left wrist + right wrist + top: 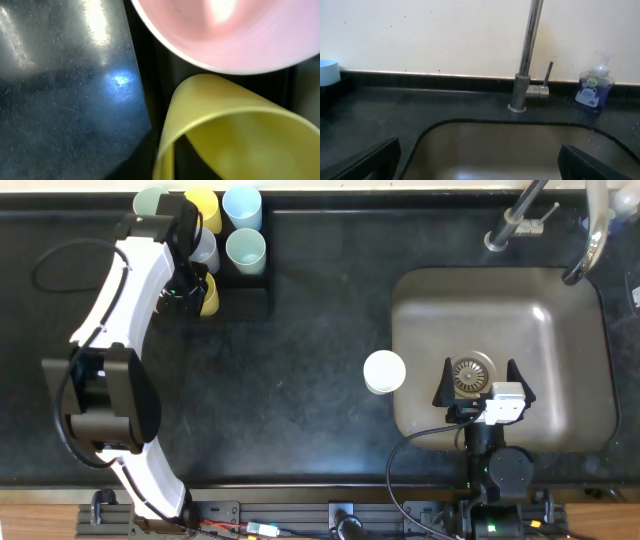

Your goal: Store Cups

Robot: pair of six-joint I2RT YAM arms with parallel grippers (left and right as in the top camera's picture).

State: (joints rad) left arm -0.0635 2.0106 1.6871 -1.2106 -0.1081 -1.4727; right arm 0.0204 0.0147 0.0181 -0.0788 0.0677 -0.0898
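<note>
Storing cups: left arm at the rack, right arm over the sink.
Sitting at the black rack [245,295] on the far left of the surface [300,380], the left pincer [195,283] close against a tilted yellow cup [235,135] just beside a pale pink cup [235,35]; cannot tell whether clenched or released. Standing in the rack: a green cup [150,200], a second yellow cup [204,204], a light blue cup [242,205] and a teal cup [246,250]. Resting on the surface just left of the sink [560,310]: a white cup [384,371]. Hanging above the sink by the drain [472,370], right pincer [478,384] released, fingers [365,160] wide apart, facing the faucet [530,55] and a blue soap bottle [594,90] at the far wall.
</note>
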